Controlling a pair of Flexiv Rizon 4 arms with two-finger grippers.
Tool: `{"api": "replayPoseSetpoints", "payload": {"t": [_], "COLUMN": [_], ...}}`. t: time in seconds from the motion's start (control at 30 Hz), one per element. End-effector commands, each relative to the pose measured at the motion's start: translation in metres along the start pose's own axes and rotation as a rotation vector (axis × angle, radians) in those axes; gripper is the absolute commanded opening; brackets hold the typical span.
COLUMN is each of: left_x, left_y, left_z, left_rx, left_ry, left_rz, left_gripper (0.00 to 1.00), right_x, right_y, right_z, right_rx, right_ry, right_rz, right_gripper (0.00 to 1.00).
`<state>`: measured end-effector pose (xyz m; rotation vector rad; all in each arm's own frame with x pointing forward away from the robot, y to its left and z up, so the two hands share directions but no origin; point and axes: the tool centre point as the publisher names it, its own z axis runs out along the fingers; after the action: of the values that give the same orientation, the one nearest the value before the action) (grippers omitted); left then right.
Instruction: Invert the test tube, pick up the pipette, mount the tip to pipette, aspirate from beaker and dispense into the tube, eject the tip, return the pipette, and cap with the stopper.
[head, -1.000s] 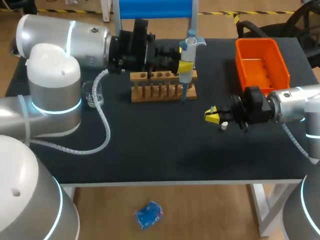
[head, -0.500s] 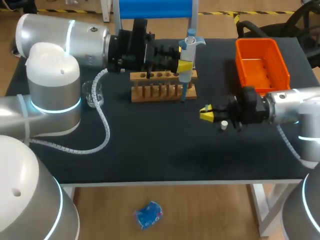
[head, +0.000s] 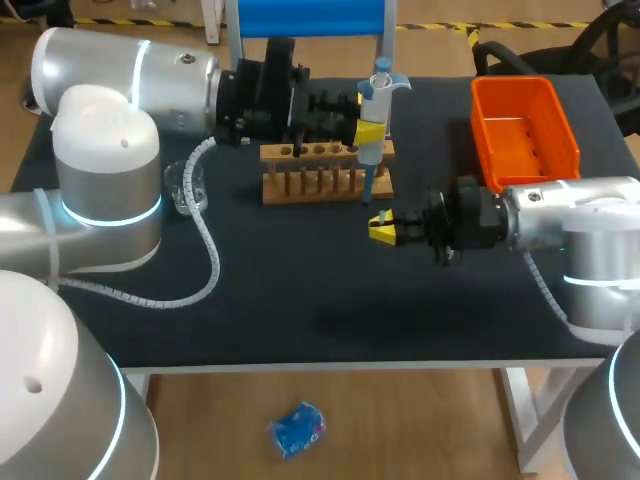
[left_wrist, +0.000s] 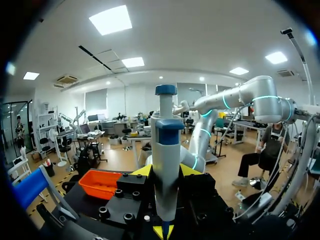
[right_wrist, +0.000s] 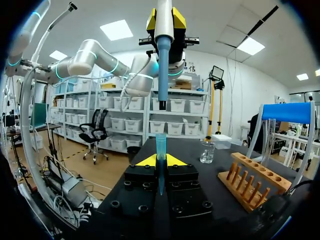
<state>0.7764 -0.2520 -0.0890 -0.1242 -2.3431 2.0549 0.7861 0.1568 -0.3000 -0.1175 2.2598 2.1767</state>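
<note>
Where the left fingers (left_wrist: 144, 171) grip: they pinch the pipette (left_wrist: 166, 165) from two sides around its white body, and its blue plunger knob stands up past them.
Pipette pose: upright in the head view, knob up and thin blue shaft down. The shaft crosses the right end of the wooden rack (head: 327, 172); whether it touches the rack I cannot tell.
Right fingers (right_wrist: 148, 161): pressed onto a clear blue pipette tip (right_wrist: 160, 150) that stands between the two yellow ends, pinched from both sides. The tip is upright, wide mouth up and thin end down.
Tip and pipette: in the right wrist view the pipette's shaft hangs in line over the tip's mouth, with a gap showing between them. How far ahead of the fingers the shaft lies I cannot tell.
Right fingers from above: just in front of the rack's right end, near the pipette's lower end. The tip's top shows as a small pale spot between the yellow ends in the head view.
Left arm (head: 130, 70): comes in from the left along the far side of the tabletop (head: 300, 300), behind the rack.
Right arm (head: 560, 215): comes in from the right, lying level over the tabletop, fingers aimed left.
Beaker (head: 186, 185): clear glass, standing on the tabletop left of the rack, beside the left arm's coiled hose and well apart from both pairs of fingers.
Orange bin (head: 523, 130): at the far right of the tabletop, behind the right arm.
Blue-topped stand (head: 305, 18): at the far edge, behind the rack and the left fingers.
</note>
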Motion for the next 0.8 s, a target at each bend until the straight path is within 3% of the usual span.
{"api": "replayPoseSetpoints", "payload": {"t": [0.03, 0.8], "left_x": [0.0002, 0.0002], "left_y": [-0.0004, -0.0004], "left_z": [-0.0010, -0.0010], "left_rx": [0.001, 0.001], "left_ry": [0.001, 0.001], "left_rz": [0.001, 0.001], "left_gripper": [0.00, 0.00], "right_x": [-0.0038, -0.0095], "right_y": [0.0007, 0.0079], "right_z": [0.0082, 0.0172], "right_rx": [0.000, 0.059], "right_ry": [0.002, 0.065], "right_rz": [-0.010, -0.017], "right_gripper": [0.00, 0.00]}}
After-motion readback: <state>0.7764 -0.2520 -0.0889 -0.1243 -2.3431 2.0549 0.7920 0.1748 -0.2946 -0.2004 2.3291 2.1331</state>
